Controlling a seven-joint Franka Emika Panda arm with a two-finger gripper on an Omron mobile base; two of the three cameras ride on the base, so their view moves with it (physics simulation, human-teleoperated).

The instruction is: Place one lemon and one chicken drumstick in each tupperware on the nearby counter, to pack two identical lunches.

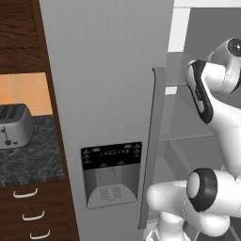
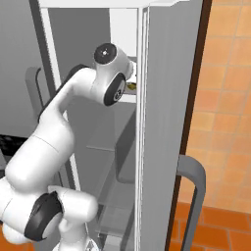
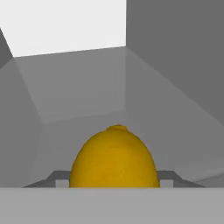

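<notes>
At your far left a grey toaster [image 1: 14,125] sits on the dark speckled bench [image 1: 33,160]. Next comes the fridge door [image 1: 108,94] with its dispenser. Inside the open fridge [image 2: 122,29] your arm [image 2: 59,127] reaches in, and the jaws are pinching the yellow lemon [image 3: 114,158] above a grey shelf [image 3: 87,96].

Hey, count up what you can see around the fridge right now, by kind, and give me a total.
Lemon, held in the pincer: 1
Toaster on the counter: 1
Fridge door handles: 2
Dispenser panel on the fridge door: 1
Silver drawer handles below the counter: 3
Total: 8
</notes>
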